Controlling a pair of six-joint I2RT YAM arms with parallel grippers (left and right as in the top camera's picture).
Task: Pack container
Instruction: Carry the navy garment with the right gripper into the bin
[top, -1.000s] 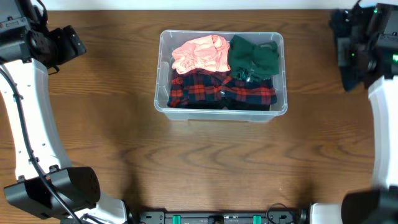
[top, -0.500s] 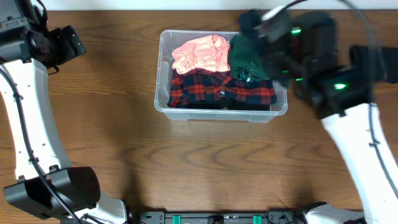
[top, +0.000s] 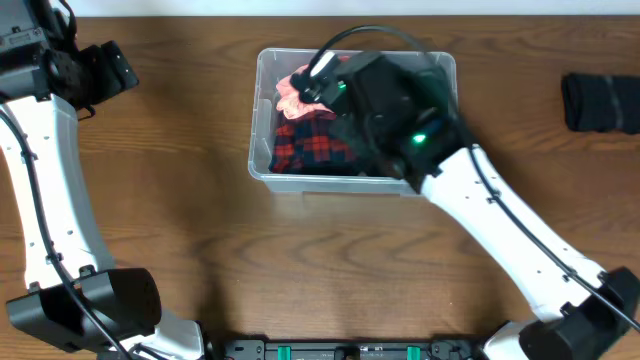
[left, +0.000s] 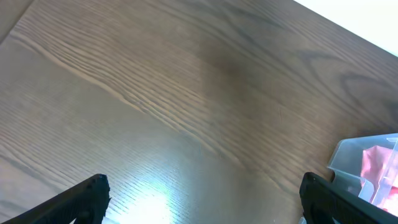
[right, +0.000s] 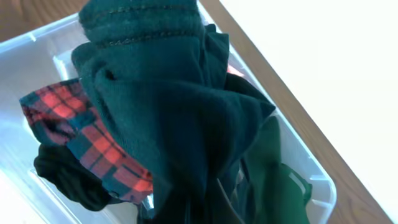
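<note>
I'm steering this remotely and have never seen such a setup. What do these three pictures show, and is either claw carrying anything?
These are two robot arms at a wooden table, each ending in a two-finger claw. The wide picture looks straight down from above. The other two come from cameras on the wrists. The left gripper is open and empty, off to the side over bare wood. The right gripper is shut above the container, a clear plastic bin. A dark teal garment bunched before its camera appears to hang from it, hiding the fingers. In the bin lie a red plaid garment and a pink garment. A dark folded cloth sits at the table's right edge.
</note>
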